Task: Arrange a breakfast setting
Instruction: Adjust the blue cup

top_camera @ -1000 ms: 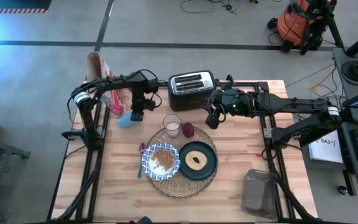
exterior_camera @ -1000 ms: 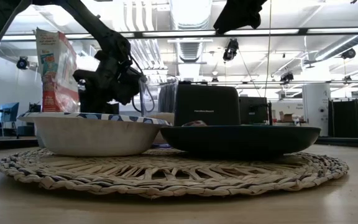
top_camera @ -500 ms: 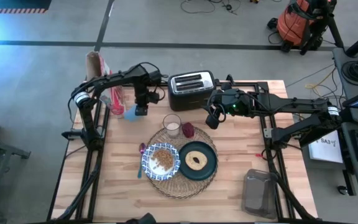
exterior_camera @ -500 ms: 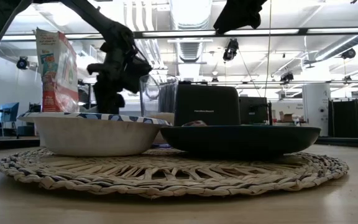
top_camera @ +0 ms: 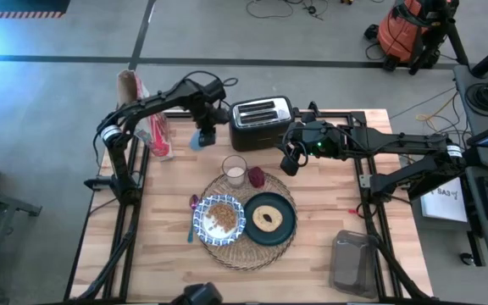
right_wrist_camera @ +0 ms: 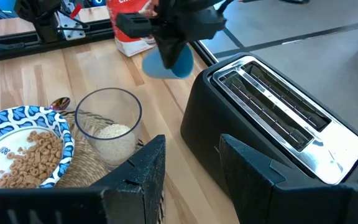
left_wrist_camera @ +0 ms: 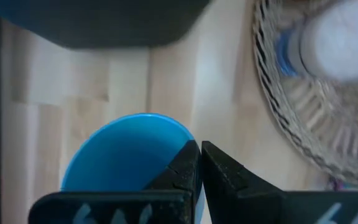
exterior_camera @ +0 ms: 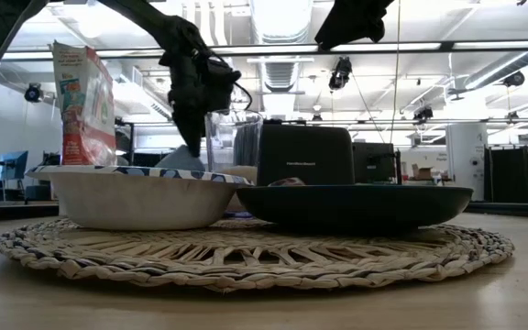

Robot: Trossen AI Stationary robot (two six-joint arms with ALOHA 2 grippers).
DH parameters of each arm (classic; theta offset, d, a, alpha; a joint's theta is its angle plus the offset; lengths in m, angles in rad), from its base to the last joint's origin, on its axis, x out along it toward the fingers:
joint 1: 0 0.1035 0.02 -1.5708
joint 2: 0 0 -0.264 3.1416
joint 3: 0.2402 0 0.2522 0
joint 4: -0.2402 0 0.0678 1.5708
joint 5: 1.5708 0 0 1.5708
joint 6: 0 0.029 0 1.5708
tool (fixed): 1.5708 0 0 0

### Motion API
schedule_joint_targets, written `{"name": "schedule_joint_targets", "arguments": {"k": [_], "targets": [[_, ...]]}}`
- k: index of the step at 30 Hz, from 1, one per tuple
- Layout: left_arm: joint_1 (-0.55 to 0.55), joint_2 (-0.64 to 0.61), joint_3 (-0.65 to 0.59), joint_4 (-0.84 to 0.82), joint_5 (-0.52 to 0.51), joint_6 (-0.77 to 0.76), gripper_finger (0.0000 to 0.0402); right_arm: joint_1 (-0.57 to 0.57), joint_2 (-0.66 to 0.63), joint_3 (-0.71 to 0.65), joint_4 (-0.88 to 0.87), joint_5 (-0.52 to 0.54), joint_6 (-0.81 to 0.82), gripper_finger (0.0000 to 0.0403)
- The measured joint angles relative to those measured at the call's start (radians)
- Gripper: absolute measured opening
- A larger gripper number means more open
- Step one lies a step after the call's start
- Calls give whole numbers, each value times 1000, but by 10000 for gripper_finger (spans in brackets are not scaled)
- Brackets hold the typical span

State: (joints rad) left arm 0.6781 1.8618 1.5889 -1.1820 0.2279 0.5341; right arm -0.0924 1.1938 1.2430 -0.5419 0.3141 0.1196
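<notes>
Overhead, the left gripper [top_camera: 205, 135] is pinched tight on the rim of a small blue cup [top_camera: 200, 138], lifted at eleven o'clock from the straw placemat [top_camera: 248, 252]. The right gripper [top_camera: 291, 161], jaws partly apart and holding nothing, hovers at one o'clock from the placemat, beside the toaster [top_camera: 261, 121].

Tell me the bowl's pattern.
Blue-and-white print on the bowl, clearest in the right wrist view.

Light butcher-block wooden tabletop [top_camera: 320, 246] on a black metal frame, grey concrete floor [top_camera: 49, 93] with dark tape lines, orange shop vacuum [top_camera: 407, 30] at far right, loose cables on floor, white ceiling ducts [exterior_camera: 278, 27] and strip lights, open workshop behind.
</notes>
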Motion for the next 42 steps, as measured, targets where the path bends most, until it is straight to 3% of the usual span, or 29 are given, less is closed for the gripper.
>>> {"name": "schedule_joint_targets", "arguments": {"k": [13, 26, 32, 42], "targets": [[0, -68, -79, 279, -65, -136, 0, 0, 0, 0, 0, 0, 0, 141], [-37, -308, -548, 937, -247, -292, 0, 0, 0, 0, 0, 0, 0, 141], [-51, -355, -704, 1108, -248, -353, 0, 0, 0, 0, 0, 0, 0, 141], [-63, -353, -830, 1322, -248, -369, 0, 0, 0, 0, 0, 0, 0, 141]]}}
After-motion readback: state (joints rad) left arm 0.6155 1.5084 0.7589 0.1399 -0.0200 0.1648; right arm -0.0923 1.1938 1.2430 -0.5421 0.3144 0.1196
